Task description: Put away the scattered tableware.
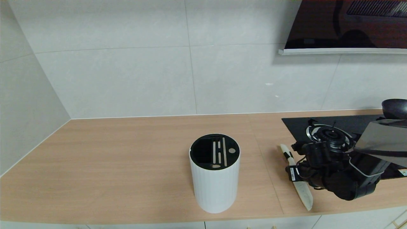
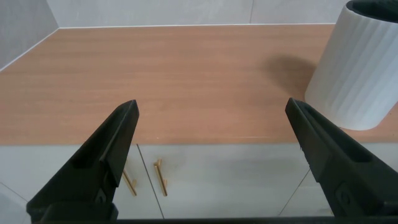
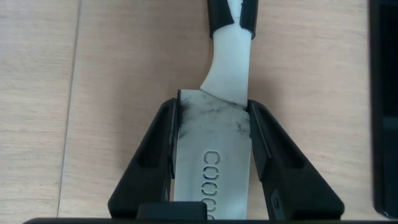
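Wood-grain worktop (image 1: 127, 165); left tool (image 2: 211, 107) spread wide, white holder (image 1: 216, 181) ahead to its right. Farther right, right tool (image 3: 213, 106) grips the white knife (image 1: 303, 194) by its blade; knife lies flat, handle toward wall, tip toward front edge.

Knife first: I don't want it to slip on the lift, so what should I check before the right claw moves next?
1. Right claw straddles the knife at the blade, near the handle: ok.
2. Fingers against both blade edges: ok; firmness of the grip: cannot tell.
3. Knife clear of the counter: cannot tell.
4. Holder upright, slots in its black top unblocked: ok.
5. Left claw open and apart from the holder: ok.
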